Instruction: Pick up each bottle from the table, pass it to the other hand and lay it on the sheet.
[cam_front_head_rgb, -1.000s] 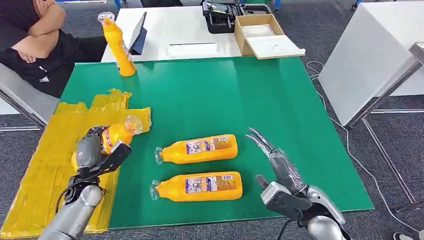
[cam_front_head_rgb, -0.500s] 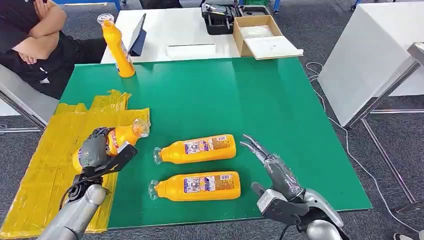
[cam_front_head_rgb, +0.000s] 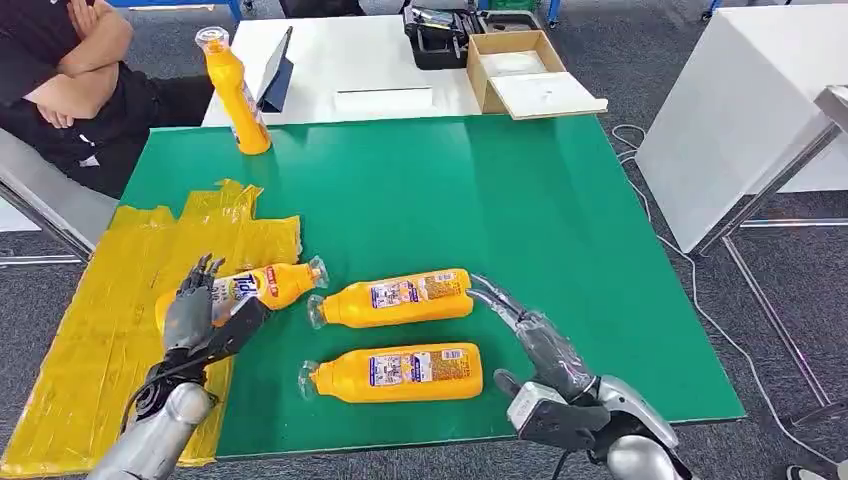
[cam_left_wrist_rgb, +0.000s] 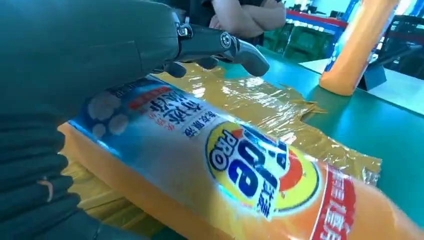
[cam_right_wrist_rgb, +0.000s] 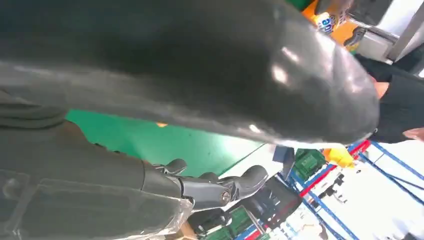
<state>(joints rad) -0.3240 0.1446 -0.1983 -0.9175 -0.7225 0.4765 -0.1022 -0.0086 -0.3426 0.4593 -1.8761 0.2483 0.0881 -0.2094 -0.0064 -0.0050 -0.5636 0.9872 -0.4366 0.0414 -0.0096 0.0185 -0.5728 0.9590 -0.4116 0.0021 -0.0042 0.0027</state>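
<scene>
The left hand (cam_front_head_rgb: 197, 312) is spread wide, holding nothing; a detergent bottle (cam_front_head_rgb: 262, 287) lies at its 2 o'clock across the yellow sheet's (cam_front_head_rgb: 90, 330) edge. The right hand (cam_front_head_rgb: 535, 340) reaches flat and empty beside 2 lying bottles (cam_front_head_rgb: 395, 298).

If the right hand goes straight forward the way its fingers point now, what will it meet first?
Most likely the base of the nearer-to-centre lying bottle. The right hand points up-left, its fingertips almost at that base. Whether they already touch it, or are above it, I cannot tell from the head view.
</scene>
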